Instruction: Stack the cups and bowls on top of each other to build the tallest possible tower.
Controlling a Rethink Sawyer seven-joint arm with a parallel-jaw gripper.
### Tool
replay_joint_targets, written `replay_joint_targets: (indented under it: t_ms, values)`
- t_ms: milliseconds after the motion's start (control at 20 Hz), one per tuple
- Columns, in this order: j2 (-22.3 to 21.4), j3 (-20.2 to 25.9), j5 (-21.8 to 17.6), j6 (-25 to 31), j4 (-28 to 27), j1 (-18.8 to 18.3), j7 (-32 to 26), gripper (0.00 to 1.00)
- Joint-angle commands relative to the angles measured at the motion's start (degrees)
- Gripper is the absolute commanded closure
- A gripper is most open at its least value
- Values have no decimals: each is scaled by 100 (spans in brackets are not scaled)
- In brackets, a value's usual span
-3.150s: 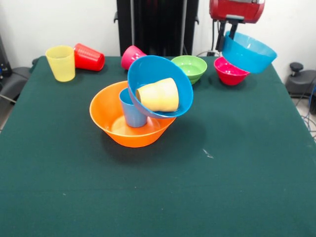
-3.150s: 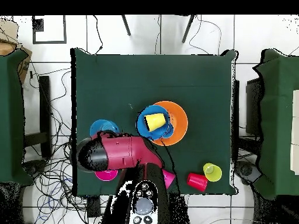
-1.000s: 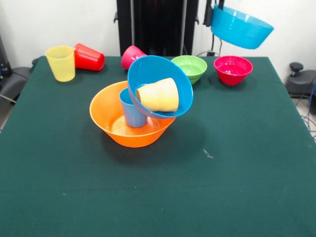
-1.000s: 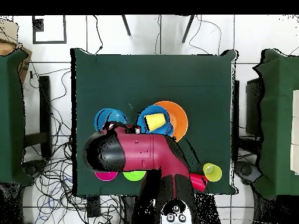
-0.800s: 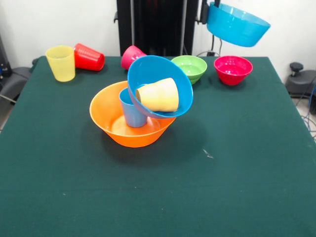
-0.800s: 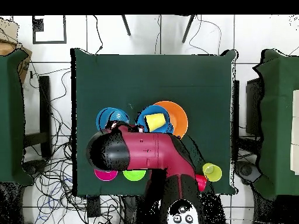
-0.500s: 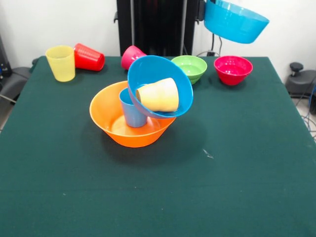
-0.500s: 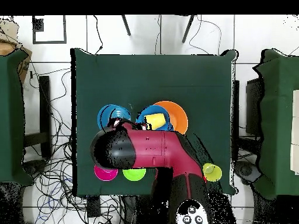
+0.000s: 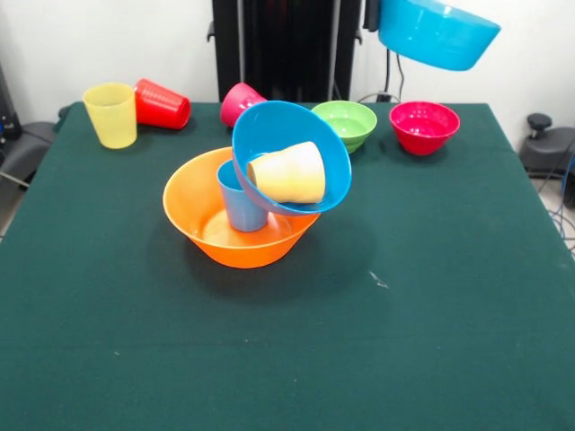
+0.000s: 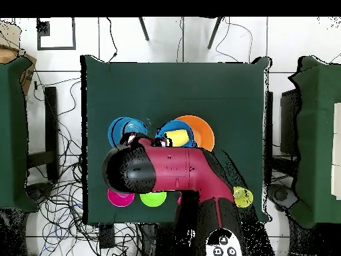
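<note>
My gripper (image 9: 374, 16) shows only at the top edge of the front view. It is shut on the rim of the small blue bowl (image 9: 437, 34), which hangs high above the table's far right. In the overhead view the bowl (image 10: 124, 130) lies left of the tower, by the gripper (image 10: 137, 140). The tower stands mid-table: the large orange bowl (image 9: 202, 224) holds the upright light blue cup (image 9: 241, 206). The large blue bowl (image 9: 280, 126) leans tilted on that cup. A yellow cup (image 9: 289, 172) lies on its side in it.
At the table's far edge are another yellow cup (image 9: 110, 114), upright, and the red cup (image 9: 163, 104) and pink cup (image 9: 241, 101), both on their sides. The green bowl (image 9: 346, 123) and magenta bowl (image 9: 422, 127) stand there too. The arm (image 10: 166, 170) covers the table's near side in the overhead view.
The gripper has lifted the small blue bowl from just above the magenta bowl up to the top of the front view. In the last half second it has hardly shifted. The tower has not moved.
</note>
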Motion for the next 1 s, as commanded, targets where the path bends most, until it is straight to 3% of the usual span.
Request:
replay_joint_targets:
  t_ms: [50,550,1000]
  values:
    - [90,681,-718,478,512,-248,-1381,100]
    - [43,1293,-775,365,771,-907,-1513,100]
    - [6,1655,-987,539,765,-1200,-1410,100]
